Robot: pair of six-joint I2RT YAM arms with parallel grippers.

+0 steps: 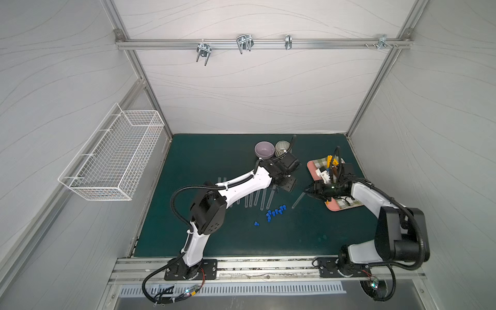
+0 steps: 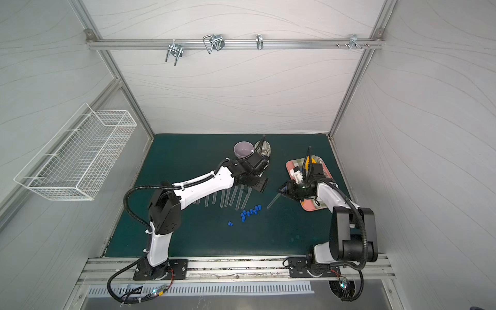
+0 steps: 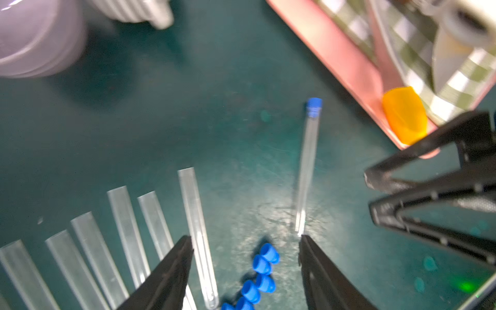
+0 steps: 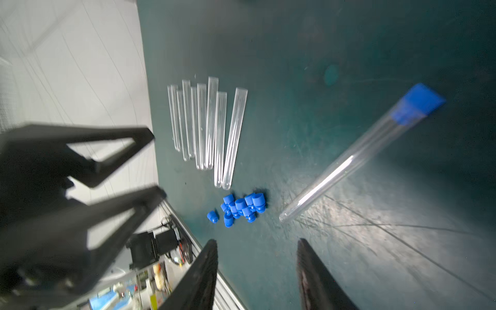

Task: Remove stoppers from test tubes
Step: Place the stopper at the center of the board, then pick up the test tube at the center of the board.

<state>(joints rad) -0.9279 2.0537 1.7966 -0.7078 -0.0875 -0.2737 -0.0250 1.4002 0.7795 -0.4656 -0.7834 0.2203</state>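
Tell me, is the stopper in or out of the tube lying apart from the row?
In. The tube lies flat on the mat with a blue stopper plugged into one end.

Ends under the arms, edges lost to blur

In both top views the left arm (image 1: 241, 183) covers much of the row of test tubes (image 1: 269, 201), and the right gripper (image 1: 306, 192) hides the capped end of the lone test tube (image 1: 298, 200); the right arm (image 1: 359, 190) overlaps the pink tray (image 1: 312, 167), so its load cannot be made out. The loose stoppers (image 1: 274, 212) are bunched, some partly hidden behind others. The left wrist view is smeared, the lilac bowl (image 3: 35, 40) and ribbed cup (image 3: 134, 10) cut by its edge.
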